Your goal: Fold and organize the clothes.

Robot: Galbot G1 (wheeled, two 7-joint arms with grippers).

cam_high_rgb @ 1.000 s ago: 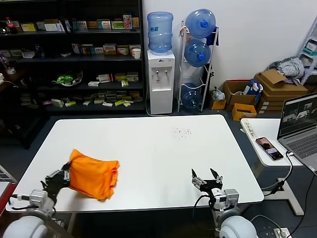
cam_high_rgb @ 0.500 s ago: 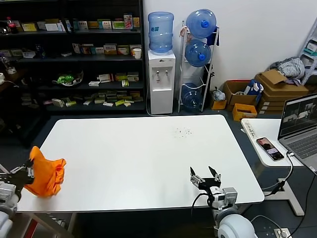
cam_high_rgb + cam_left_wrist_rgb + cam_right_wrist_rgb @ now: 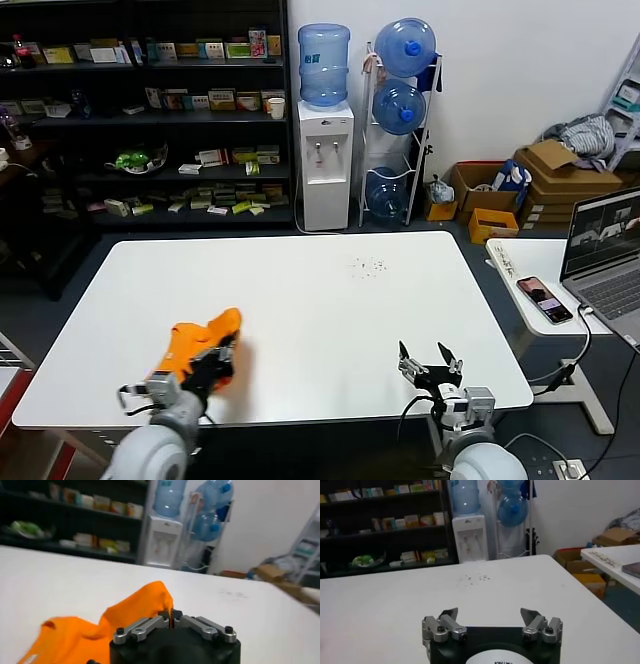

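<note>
The bright orange T-shirt [image 3: 195, 343] hangs bunched from my left gripper over the white table [image 3: 300, 300] near its front left edge. My left gripper [image 3: 213, 362] is shut on a fold of it. In the left wrist view the orange T-shirt [image 3: 90, 625] rises in a peak that is pinched between my left gripper's [image 3: 171, 619] closed jaws. My right gripper [image 3: 428, 362] is open and empty at the table's front right edge. In the right wrist view my right gripper [image 3: 490, 616] has its jaws spread wide over bare tabletop.
A side table with a laptop [image 3: 606, 250], a phone [image 3: 543, 299] and a power strip [image 3: 502, 262] stands to the right. A water dispenser [image 3: 325, 150], bottle rack, dark shelves [image 3: 140, 110] and cardboard boxes [image 3: 555, 175] stand beyond the table. Small specks [image 3: 367, 266] lie on the far tabletop.
My left gripper has swung with the shirt from off the table's left edge back over the front left tabletop. The right gripper has shifted slightly.
</note>
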